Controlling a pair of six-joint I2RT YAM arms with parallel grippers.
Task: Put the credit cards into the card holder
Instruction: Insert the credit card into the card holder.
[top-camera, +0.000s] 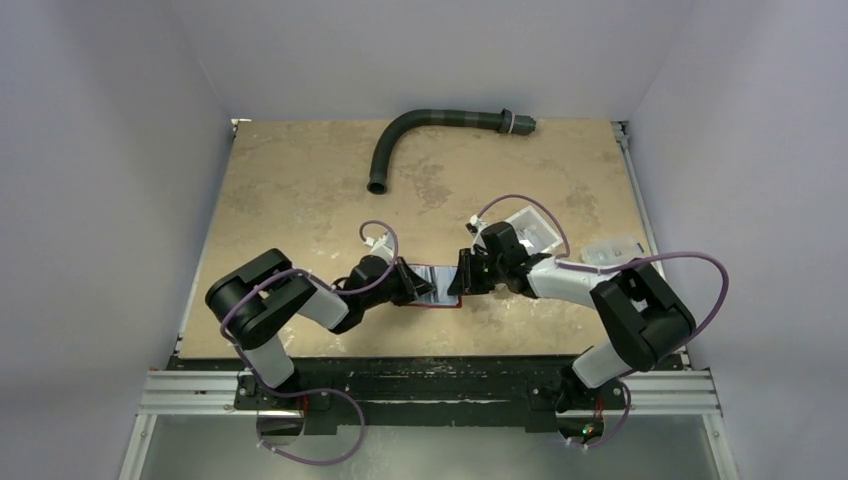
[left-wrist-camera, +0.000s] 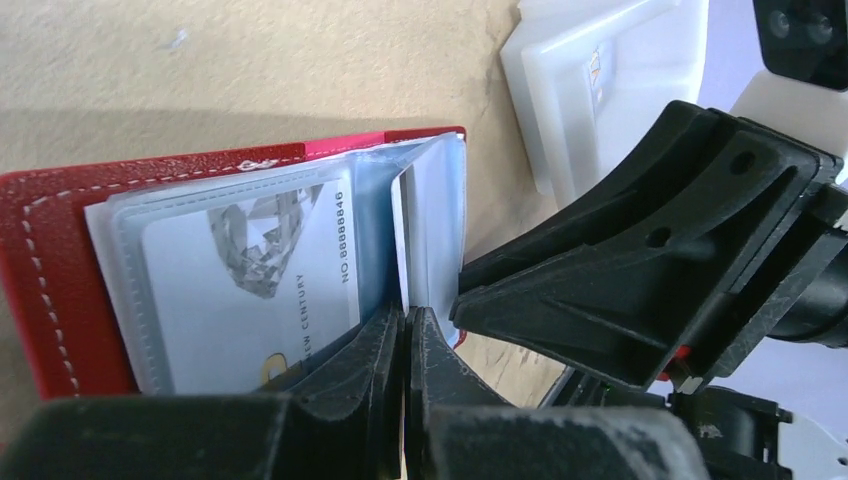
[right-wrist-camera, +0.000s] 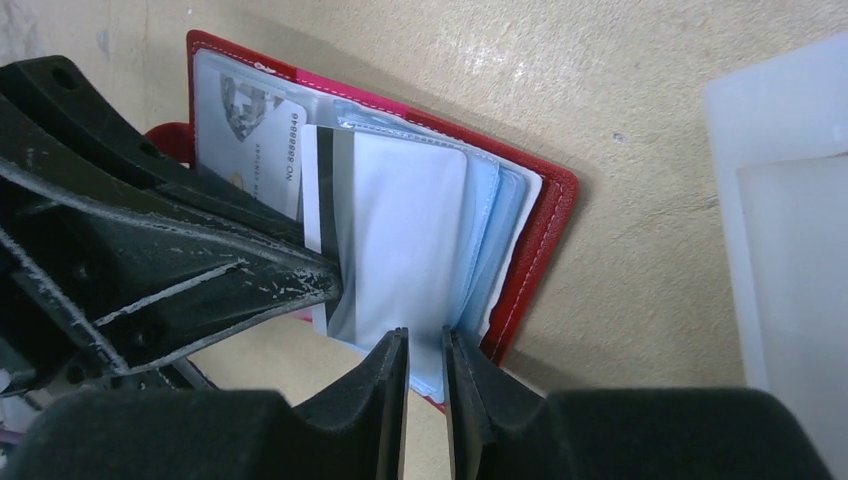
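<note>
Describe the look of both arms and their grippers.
The left arm and right arm have bulky black joint housings joined by white links. A thin purple cable loops along each. The left gripper and right gripper are matte black, with tapered fingers scuffed whitish at the edges.

This looks like a robotics lab test cell — a left arm (top-camera: 270, 300) and a right arm (top-camera: 630, 310) are bolted to an aluminium rail (top-camera: 430, 395) at a worn tan tabletop (top-camera: 300, 190). Plain pale walls (top-camera: 100, 150) box it in, and purple cables (top-camera: 690, 255) loop loose.
</note>
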